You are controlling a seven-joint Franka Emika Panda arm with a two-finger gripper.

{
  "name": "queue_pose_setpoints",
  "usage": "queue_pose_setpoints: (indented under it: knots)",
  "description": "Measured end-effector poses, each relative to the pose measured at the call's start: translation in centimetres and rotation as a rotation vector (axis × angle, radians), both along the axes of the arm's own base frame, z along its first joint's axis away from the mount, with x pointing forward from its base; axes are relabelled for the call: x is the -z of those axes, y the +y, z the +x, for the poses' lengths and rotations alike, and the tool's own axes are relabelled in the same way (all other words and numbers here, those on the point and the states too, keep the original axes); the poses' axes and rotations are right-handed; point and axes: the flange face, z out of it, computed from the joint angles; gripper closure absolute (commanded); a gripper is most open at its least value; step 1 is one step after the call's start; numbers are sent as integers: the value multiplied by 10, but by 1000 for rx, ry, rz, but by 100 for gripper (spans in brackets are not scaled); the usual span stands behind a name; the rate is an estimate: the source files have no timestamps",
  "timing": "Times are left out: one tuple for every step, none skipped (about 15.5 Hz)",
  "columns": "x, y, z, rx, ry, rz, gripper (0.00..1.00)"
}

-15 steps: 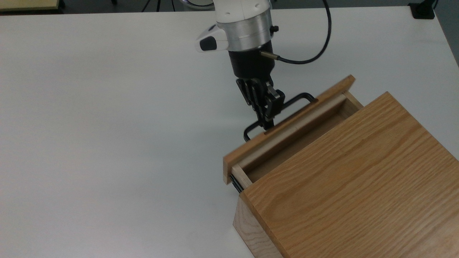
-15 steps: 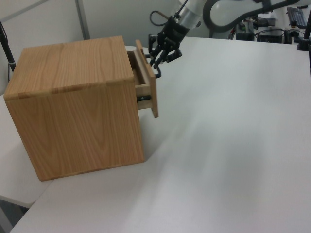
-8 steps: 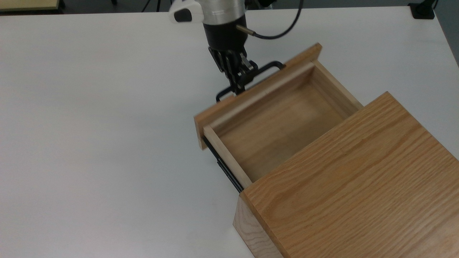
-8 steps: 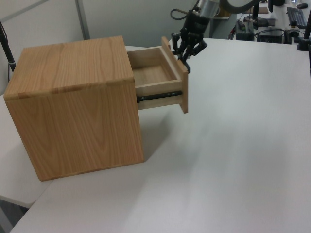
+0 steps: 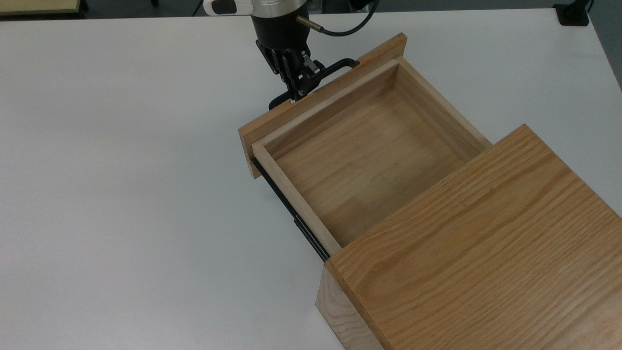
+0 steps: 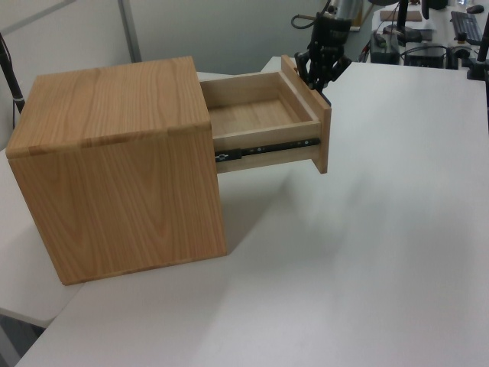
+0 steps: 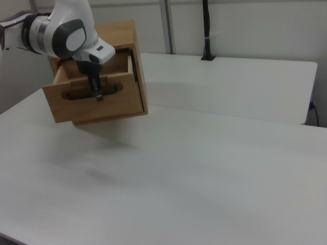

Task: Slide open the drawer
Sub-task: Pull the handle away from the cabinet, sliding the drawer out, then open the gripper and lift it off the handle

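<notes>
The drawer [image 5: 359, 146] [image 6: 260, 115] [image 7: 94, 104] is a light oak tray standing far out of the oak cabinet [image 5: 476, 257] [image 6: 114, 160], its inside bare. A black side rail [image 5: 291, 214] [image 6: 267, 149] shows along its flank. My gripper [image 5: 297, 92] [image 6: 319, 76] [image 7: 97, 94] is shut on the thin black bar handle [image 5: 335, 68] [image 7: 76, 95] at the middle of the flat front panel [image 5: 291, 109]. The arm reaches in from the top view's upper edge.
The cabinet sits on a white table [image 5: 121, 194] at the top view's right. Open tabletop lies to the top view's left of the drawer. A black post [image 7: 206, 30] stands at the table's far edge in the right view.
The drawer has slid much further out of the cabinet, from a narrow gap to most of its length. My gripper moved with the handle towards the top view's upper left.
</notes>
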Motion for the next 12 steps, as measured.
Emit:
queue_pose_setpoints:
  knots:
    - [0, -3, -2, -11, 8, -5, 78]
    - [0, -3, -4, -13, 11, -4, 60]
    - [0, -3, -5, -14, 12, -4, 39]
    - [1, -4, -5, -23, 16, -7, 24]
    - [3, -8, -6, -29, 26, -9, 9]
    - [4, -11, -7, -31, 31, -11, 0]
    - [3, -14, -7, -31, 33, -12, 0]
    - [0, -16, -8, -29, 29, -13, 0]
    - [-5, -16, -10, -31, 24, -15, 0]
    - [-11, -17, -13, -34, 23, -18, 0]
    - [-19, -17, -17, -37, 22, -21, 0]
    - [-28, -17, -20, -39, 14, -23, 0]
